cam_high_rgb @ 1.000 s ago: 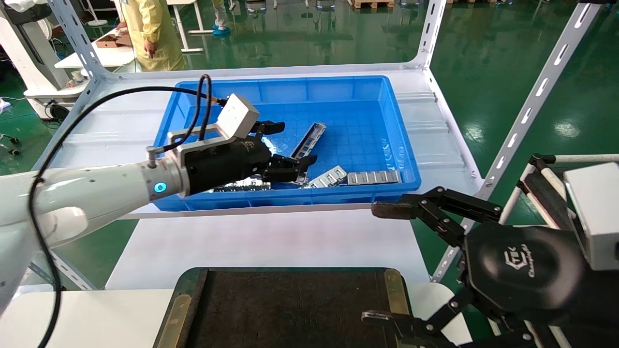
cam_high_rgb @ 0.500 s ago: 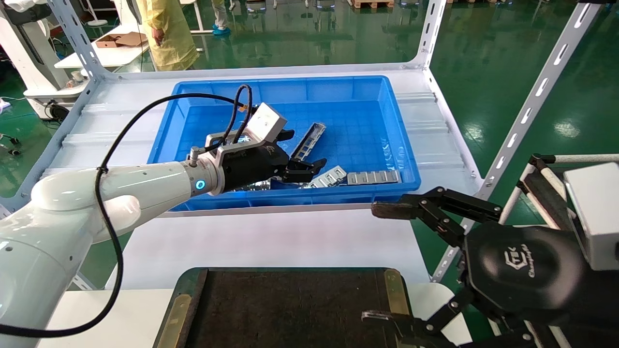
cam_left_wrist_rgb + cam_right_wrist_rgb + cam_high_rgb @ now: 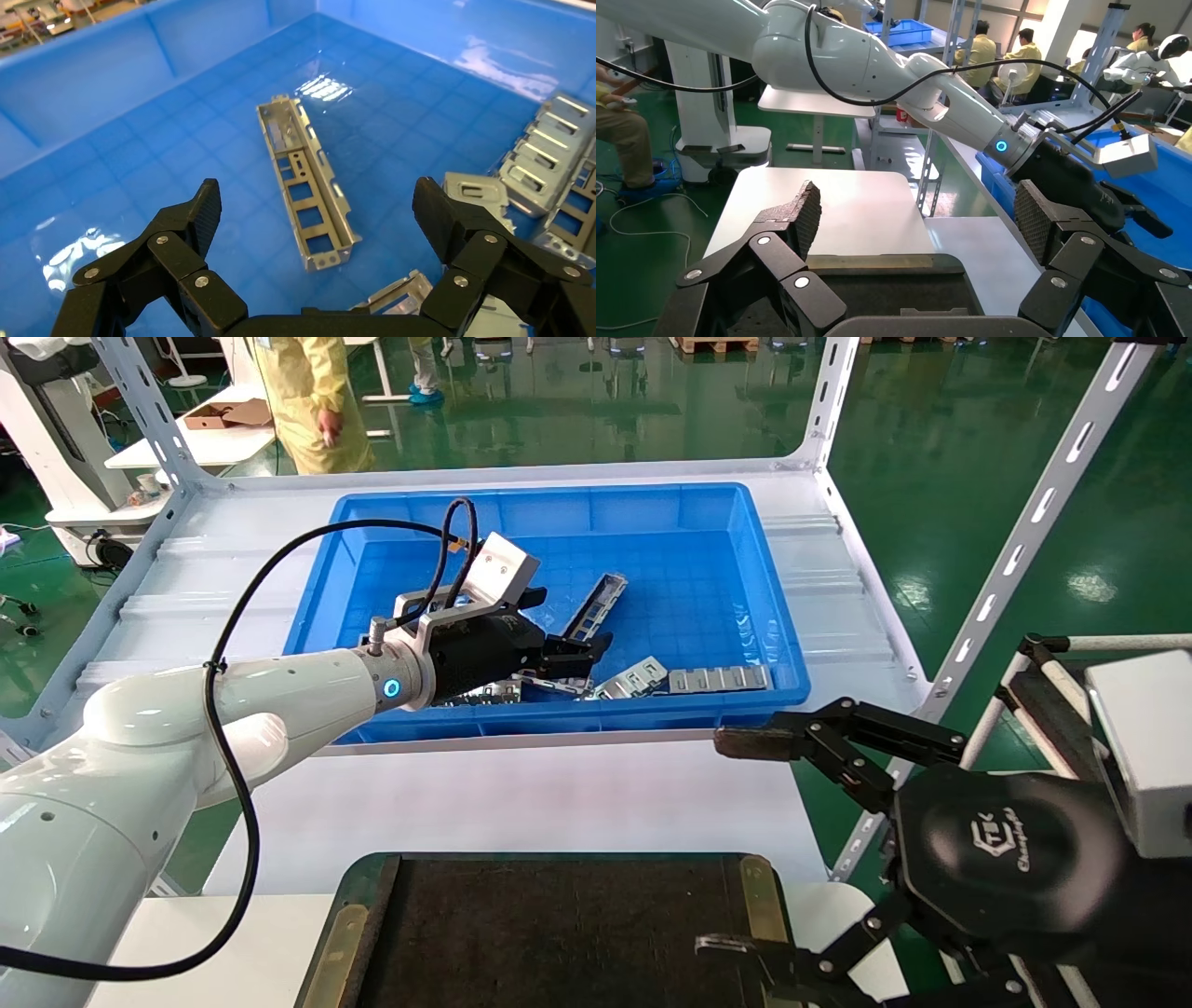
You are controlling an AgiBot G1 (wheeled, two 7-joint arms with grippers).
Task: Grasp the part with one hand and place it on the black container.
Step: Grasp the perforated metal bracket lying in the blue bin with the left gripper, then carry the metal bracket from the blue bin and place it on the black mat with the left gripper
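Note:
The part [image 3: 596, 605] is a long light-grey channel strip with rectangular cut-outs, lying flat on the floor of the blue bin [image 3: 559, 495]. My left gripper [image 3: 566, 637] hovers open just above the strip's near end. In the left wrist view the part [image 3: 306, 186] lies lengthwise between the spread fingers of the left gripper [image 3: 318, 207], untouched. The black container [image 3: 559, 933] sits at the near table edge, bare. My right gripper [image 3: 726, 845] is parked open beside the container's right edge and holds nothing. The right wrist view shows the right gripper [image 3: 917, 210] above the black container [image 3: 877, 281].
Flat grey plates with square windows [image 3: 717, 679] and other metal pieces [image 3: 633, 677] lie along the bin's near wall, close to the left gripper. White shelf posts [image 3: 1015, 551] rise at the right. A person in yellow [image 3: 312, 402] stands beyond the shelf.
My left arm has reached further into the bin, and its gripper has turned and dropped closer to the strip. The right arm has not moved.

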